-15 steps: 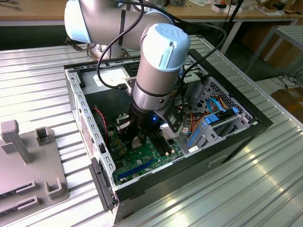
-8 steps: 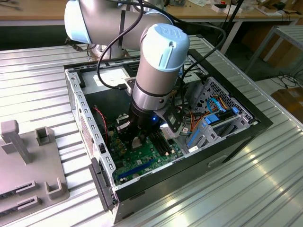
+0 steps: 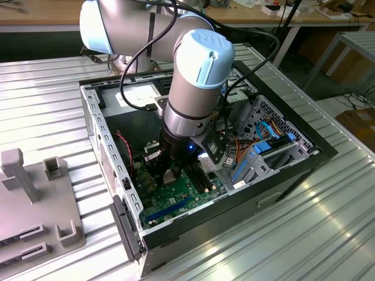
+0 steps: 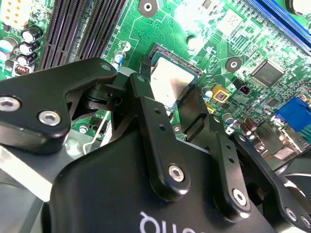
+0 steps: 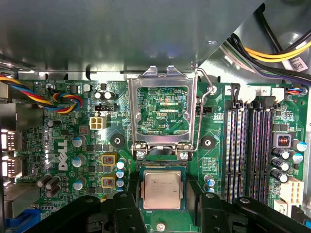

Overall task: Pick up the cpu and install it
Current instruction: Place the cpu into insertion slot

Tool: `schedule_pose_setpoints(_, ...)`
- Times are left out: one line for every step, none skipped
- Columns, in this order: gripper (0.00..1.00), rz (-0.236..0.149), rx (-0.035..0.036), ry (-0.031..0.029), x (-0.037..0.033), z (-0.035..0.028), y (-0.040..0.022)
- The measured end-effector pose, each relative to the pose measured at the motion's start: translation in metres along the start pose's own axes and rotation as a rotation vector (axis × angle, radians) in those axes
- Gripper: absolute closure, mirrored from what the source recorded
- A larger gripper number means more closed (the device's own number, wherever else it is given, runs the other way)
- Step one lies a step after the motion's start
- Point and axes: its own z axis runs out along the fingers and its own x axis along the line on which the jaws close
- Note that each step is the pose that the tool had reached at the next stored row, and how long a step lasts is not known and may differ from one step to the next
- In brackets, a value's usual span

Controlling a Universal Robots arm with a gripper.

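Observation:
The cpu [image 5: 163, 190], a small silver-topped square, lies flat inside the black-framed socket [image 5: 163, 166] on the green motherboard [image 5: 63, 141]. The socket's metal load plate [image 5: 163, 85] is swung up and its wire lever [image 5: 208, 92] is raised. My gripper [image 5: 163, 194] hangs right over the chip, its black fingers [image 5: 132, 189] closed on the chip's two edges, gripping it. In the second wrist view the cpu [image 4: 167, 80] shows between the fingers [image 4: 146, 92]. The exterior view has the gripper [image 3: 173, 175] low inside the computer case [image 3: 94, 123].
Long black memory slots [image 5: 248, 145] run beside the socket. Coloured cable bundles [image 5: 63, 99] and yellow wires [image 5: 277, 53] hang near the case walls. A drive cage with blue cables [image 3: 269, 146] fills the case's side at the exterior view's right. A grey fixture [image 3: 35, 199] sits on the ribbed metal table [image 3: 281, 234].

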Motion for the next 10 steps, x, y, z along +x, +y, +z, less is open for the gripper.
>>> schedule_pose_setpoints(0.53,0.0,0.0,0.0,0.0,0.0,0.0)
schedule_pose_setpoints(0.53,0.0,0.0,0.0,0.0,0.0,0.0)
schedule_pose_setpoints(0.53,0.0,0.0,0.0,0.0,0.0,0.0)
schedule_pose_setpoints(0.53,0.0,0.0,0.0001,0.0,0.0,0.0)
schedule_pose_setpoints(0.53,0.0,0.0001,0.0,0.0,0.0,0.0)
schedule_pose_setpoints(0.53,0.0,0.0,0.0001,0.0,0.0001,0.0)
schedule_pose_setpoints(0.53,0.0,0.0001,0.0,0.0,0.0001,0.0)
schedule_pose_setpoints(0.53,0.0,0.0,0.0,0.0,0.0001,0.0)
schedule_pose_setpoints(0.53,0.0,0.0,0.0,0.0,0.0001,0.0)
schedule_pose_setpoints(0.53,0.0,0.0,0.0001,0.0,0.0001,0.0)
